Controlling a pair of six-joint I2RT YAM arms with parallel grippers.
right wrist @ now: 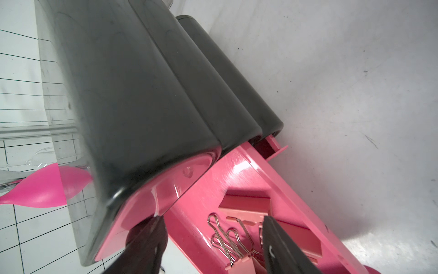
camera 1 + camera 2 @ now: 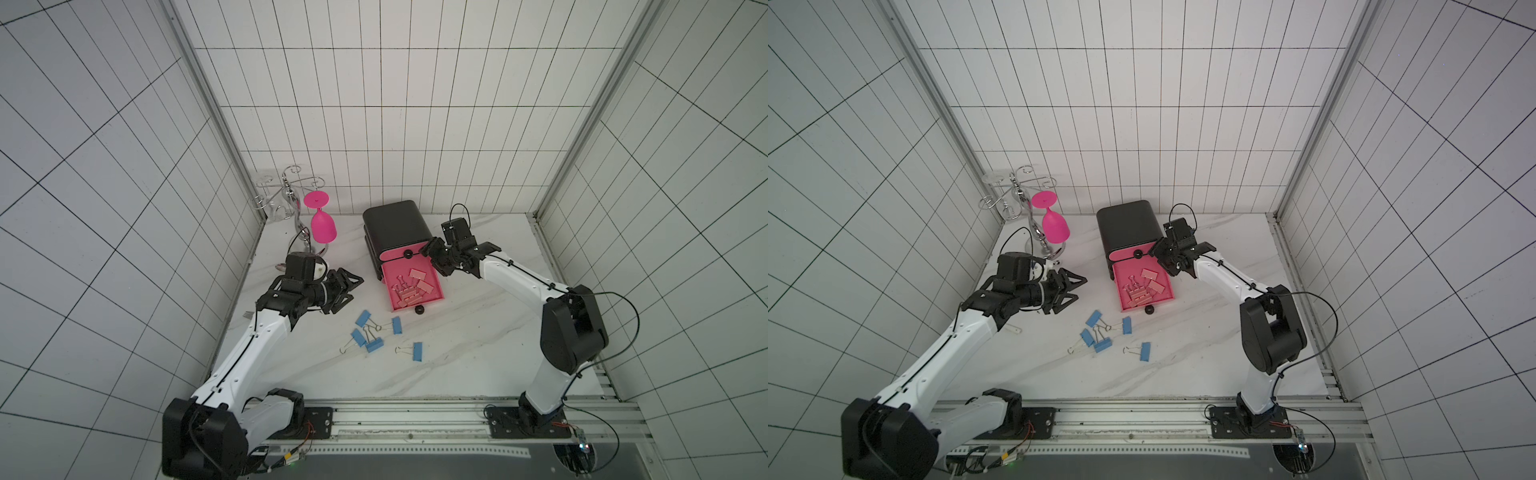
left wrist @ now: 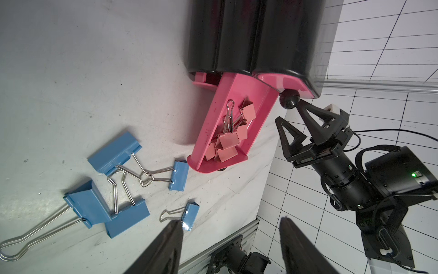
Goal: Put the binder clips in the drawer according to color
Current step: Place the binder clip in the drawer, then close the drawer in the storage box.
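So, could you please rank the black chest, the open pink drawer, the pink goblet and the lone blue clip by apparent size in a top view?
1. black chest
2. open pink drawer
3. pink goblet, hanging raised and nearer the camera, so it probably looks bigger than it really is
4. lone blue clip

No legible text or labels, seemingly, anywhere.

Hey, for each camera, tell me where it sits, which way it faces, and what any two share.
Both top views: high overhead, looking down on the table; both arms, left gripper and right gripper show.
Left wrist: looks over blue clips toward the open drawer and right gripper; left fingers show.
Right wrist: close on the chest; right fingers show.
Shared: both wrists see the drawer's pink clips.
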